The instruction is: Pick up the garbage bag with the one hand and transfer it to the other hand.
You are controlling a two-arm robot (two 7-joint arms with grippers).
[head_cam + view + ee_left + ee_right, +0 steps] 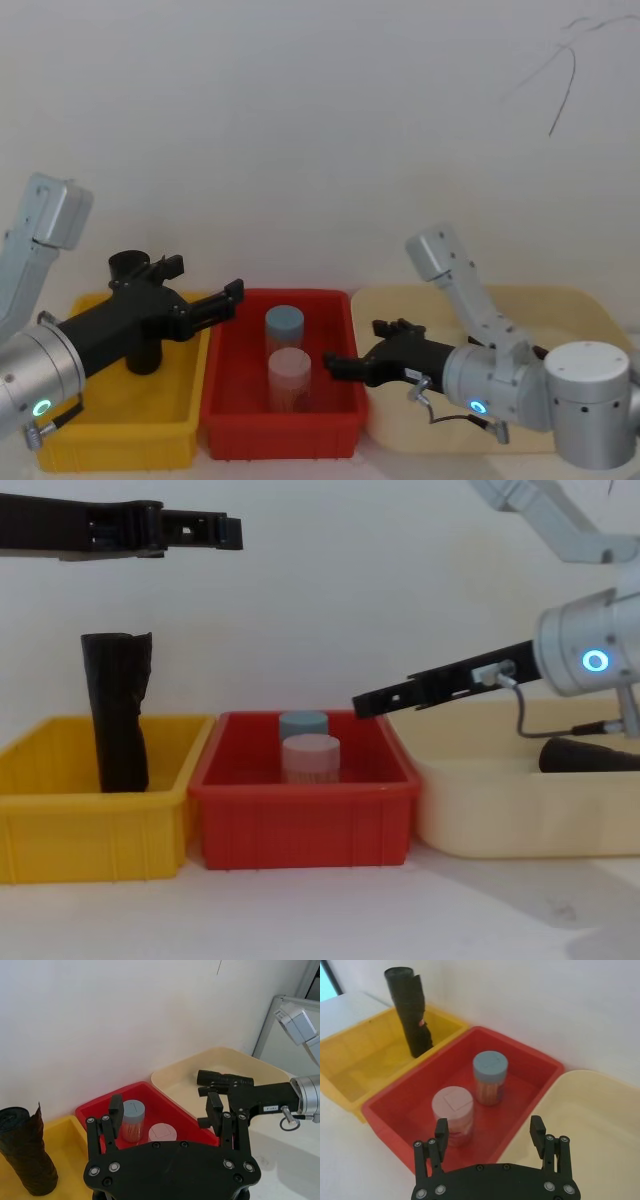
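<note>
Garbage bag (588, 755): stood upright in yellow bin. Left hand (208, 278): held high where yellow bin (120, 440) met red bin (280, 435); jaws spread wide, empty. Right hand (352, 347): over red bin's cream-side edge; jaws spread, empty.

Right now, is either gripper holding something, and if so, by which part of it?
Nothing is held. The left gripper and the right gripper are both open and empty.
</note>
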